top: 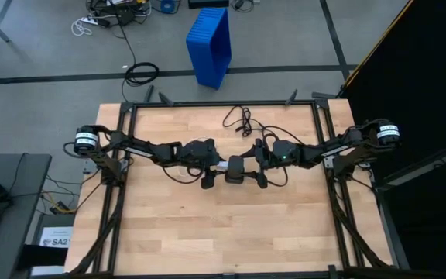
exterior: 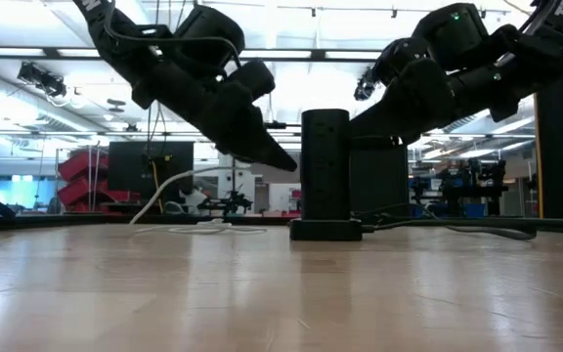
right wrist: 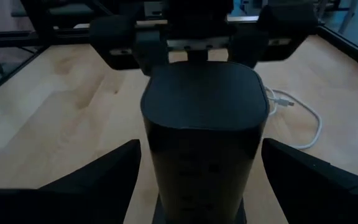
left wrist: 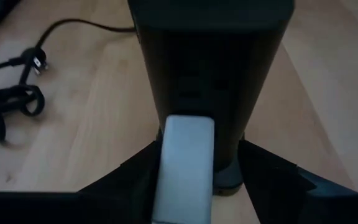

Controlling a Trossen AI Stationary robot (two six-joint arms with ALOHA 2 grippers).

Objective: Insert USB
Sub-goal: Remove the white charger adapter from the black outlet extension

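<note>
Pale wood surface [top: 169, 225] with a dark frame around its edge

A black box [top: 235, 169] stands upright on its base near the middle of the surface, between the left gripper [top: 210, 172] and the right gripper [top: 260, 172]. Beyond both grippers, toward the far edge, the box's black cord [top: 242, 120] lies in a loose tangle (one plug end shows in the left wrist view). The USB [right wrist: 303, 118], a thin white cable, lies curved on the wood on the left gripper's side of the box. The boards near the front edge are bare.
</note>
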